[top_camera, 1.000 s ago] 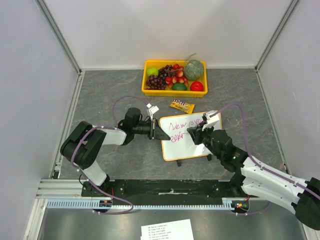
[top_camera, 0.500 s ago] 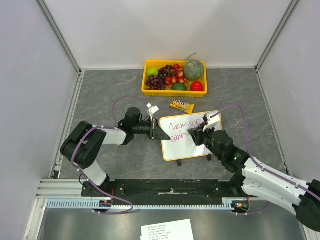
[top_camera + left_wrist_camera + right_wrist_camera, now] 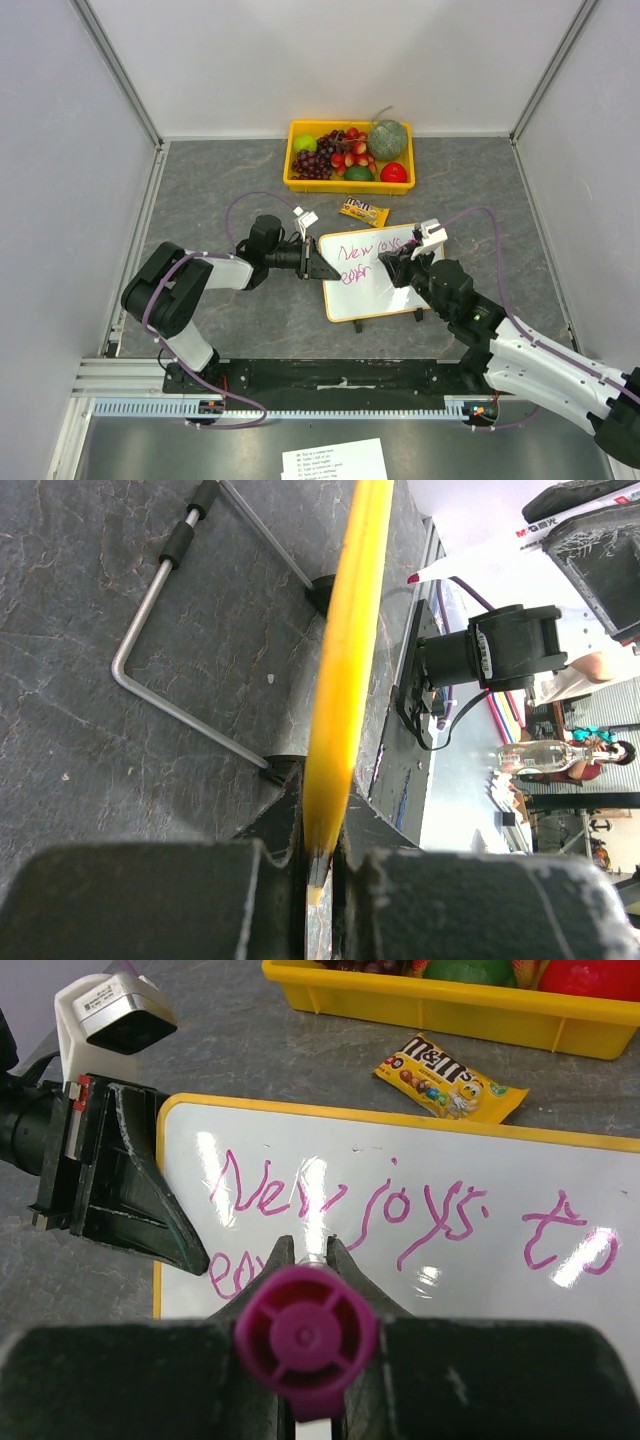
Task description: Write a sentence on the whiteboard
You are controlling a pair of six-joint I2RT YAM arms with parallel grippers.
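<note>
left gripper (image 3: 316, 266): clenched on whiteboard (image 3: 372, 297) edge | right gripper (image 3: 393, 270): grasping marker (image 3: 306, 1337) | risk: heavy pen pressure could shift the board, smearing the sentence (image 3: 345, 1205)

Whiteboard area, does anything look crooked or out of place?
The whiteboard sits skewed to the edges of the table, its left edge clamped in the left gripper. A yellow candy packet lies loose just beyond it, outside the fruit tray. Nothing looks spilled or damaged.
</note>
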